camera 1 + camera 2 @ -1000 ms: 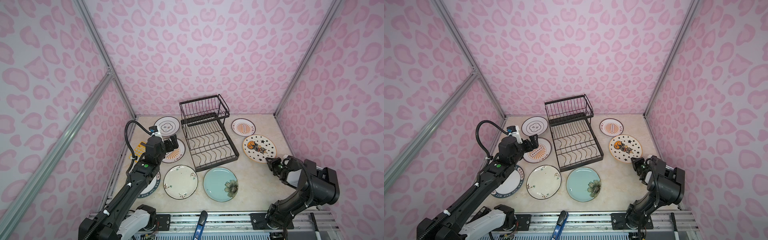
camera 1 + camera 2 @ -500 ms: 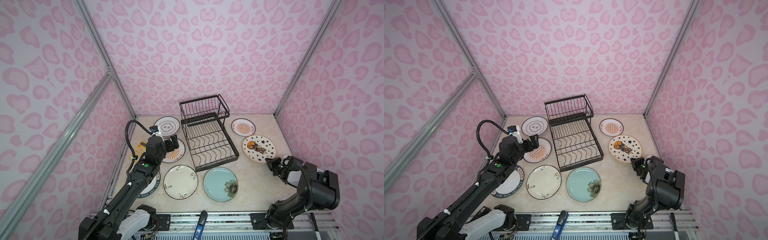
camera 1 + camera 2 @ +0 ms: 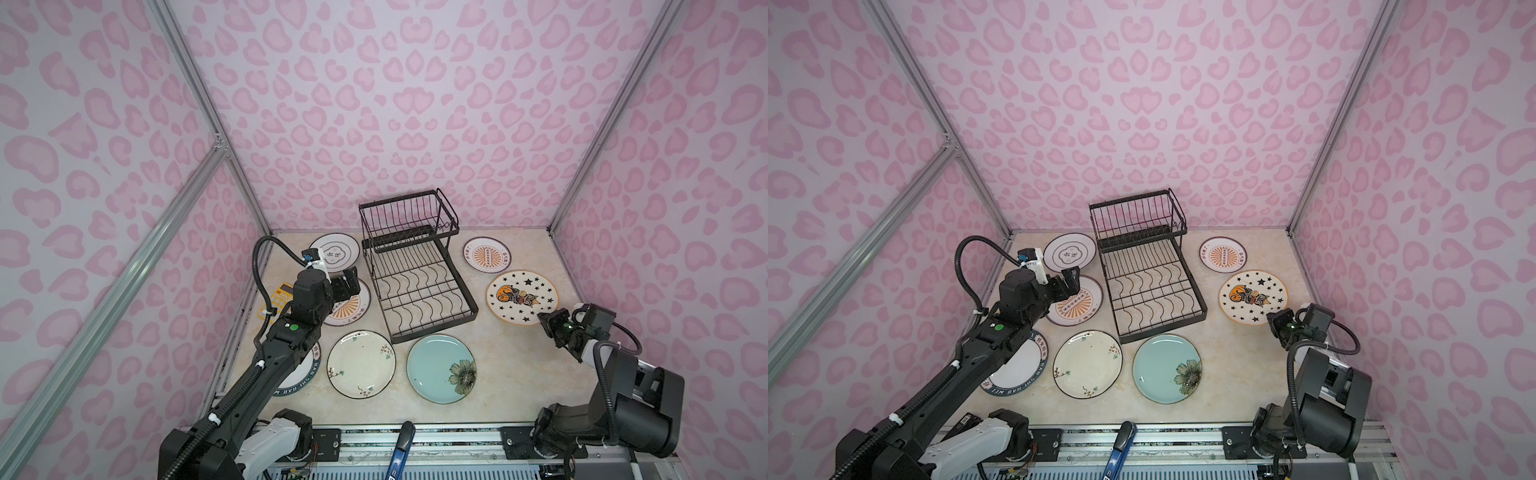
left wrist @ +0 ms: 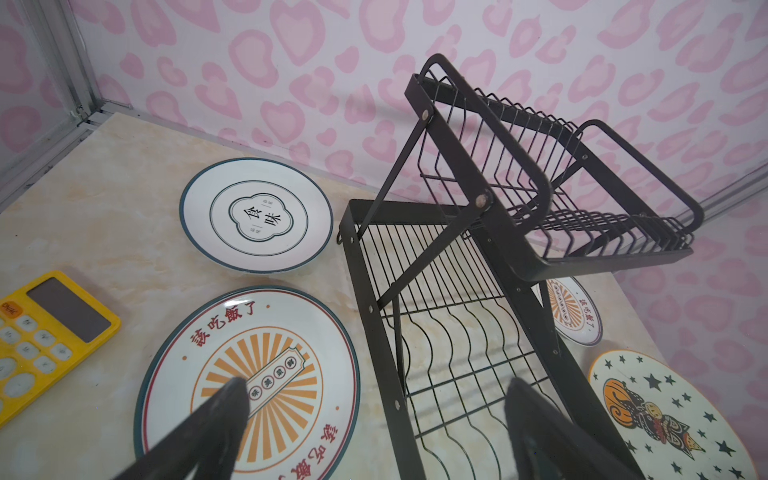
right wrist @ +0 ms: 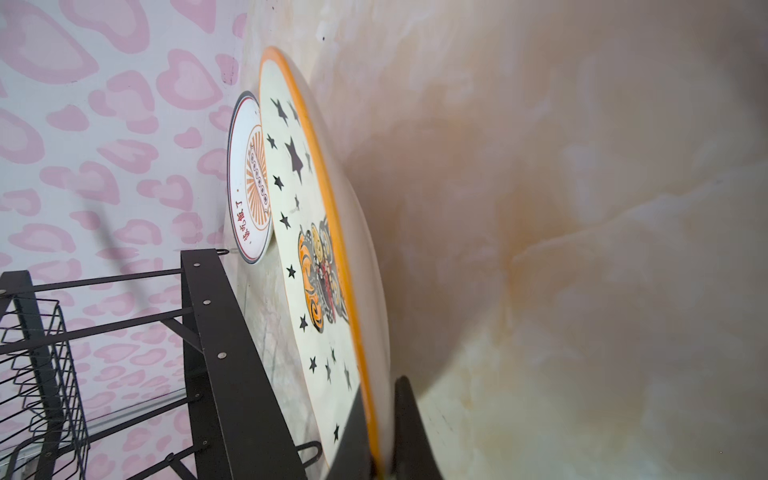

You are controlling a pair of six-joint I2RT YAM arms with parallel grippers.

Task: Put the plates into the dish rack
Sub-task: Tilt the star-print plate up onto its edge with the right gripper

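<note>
The right gripper [image 3: 547, 323] pinches the near rim of the round, star-printed, yellow-rimmed ceramic plate [image 3: 521, 301], which stretches ahead of it; the black wire dish rack [image 3: 415, 291] stands left of the plate, nothing between. The left gripper [image 3: 348, 286], jaws wide, hovers empty over a round orange-sunburst plate [image 3: 353, 311].

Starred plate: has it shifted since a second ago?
No. The starred plate keeps the same gap from the dish rack; right gripper shut on its rim.
</note>
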